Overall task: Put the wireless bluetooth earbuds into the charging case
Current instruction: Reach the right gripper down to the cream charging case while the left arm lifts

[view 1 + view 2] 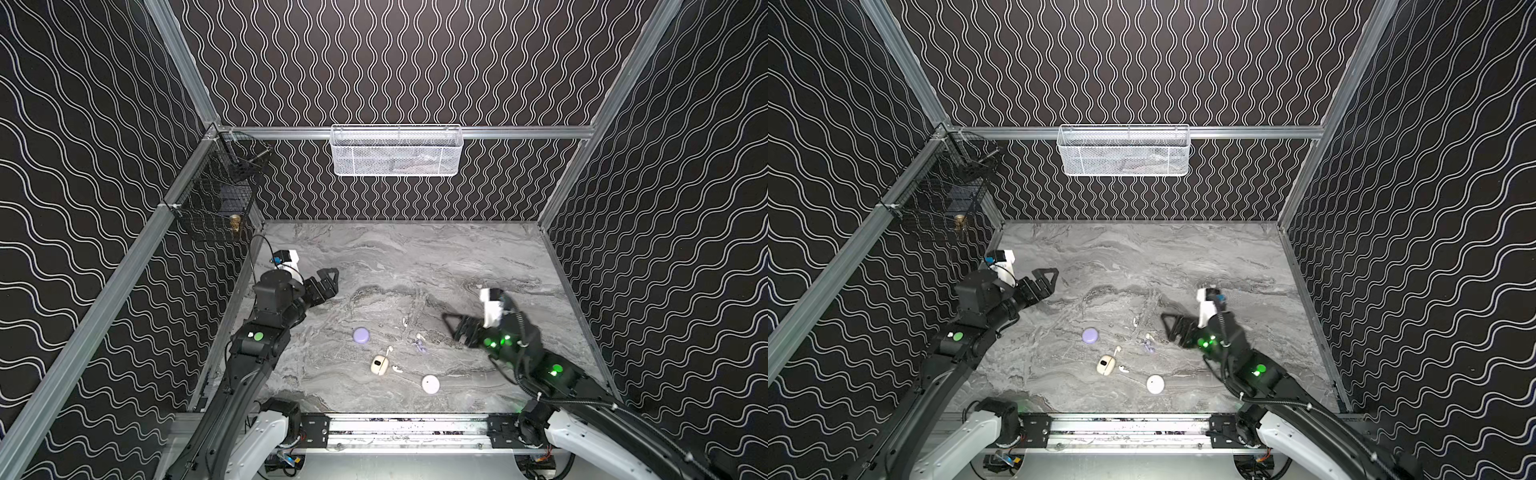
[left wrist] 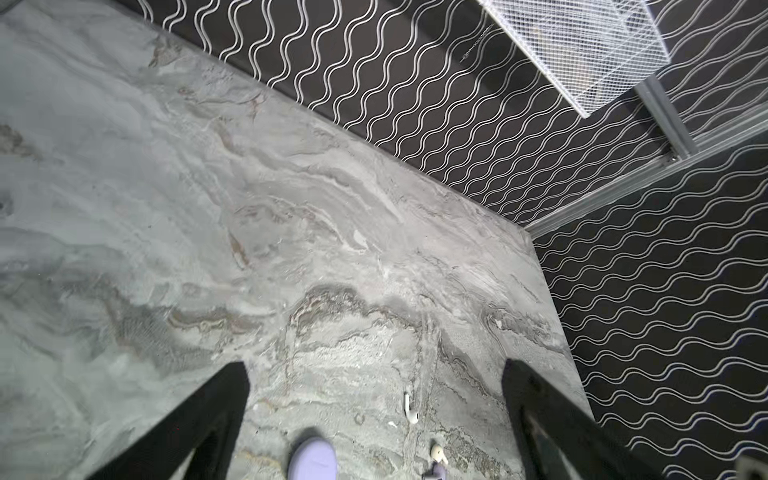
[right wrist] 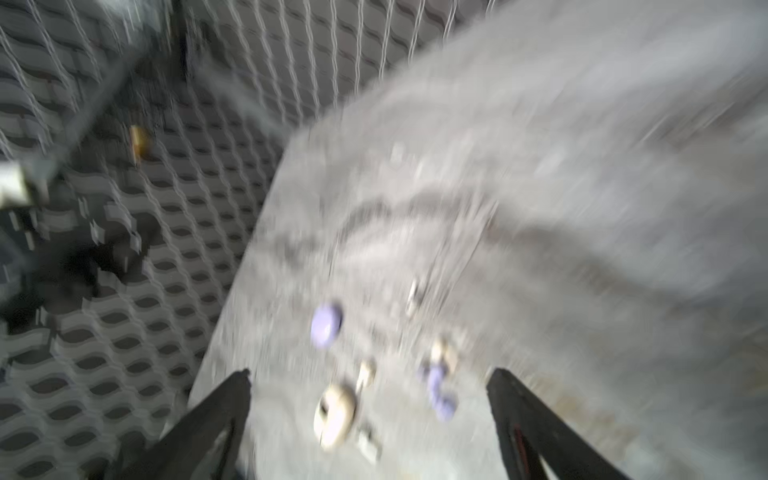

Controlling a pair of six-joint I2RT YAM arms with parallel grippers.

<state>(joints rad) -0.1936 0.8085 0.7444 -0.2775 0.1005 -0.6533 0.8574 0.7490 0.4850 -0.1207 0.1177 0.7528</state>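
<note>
Several earbuds [image 1: 420, 345] lie loose mid-bench [image 1: 415, 257], between the lavender case [image 1: 360, 335] and the right gripper [image 1: 447, 320]. The far white earbud [image 1: 404, 321] has its long axis front-to-back. The cream earbud [image 1: 389, 351] is just beside the cream case [image 1: 377, 365], long axis angled toward the back wall (near white earbud [image 1: 397, 368] lies roughly crosswise). Both grippers' fingers are spread wide, holding nothing; the left gripper [image 1: 331, 275] is well apart.

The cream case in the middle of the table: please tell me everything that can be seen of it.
The cream case is a small rounded pebble of smooth plastic with a dark mark on its upper face. It lies on the grey marbled table, between the lavender case and the white case. A cream earbud lies close at its far side. Nothing grips it.
</note>
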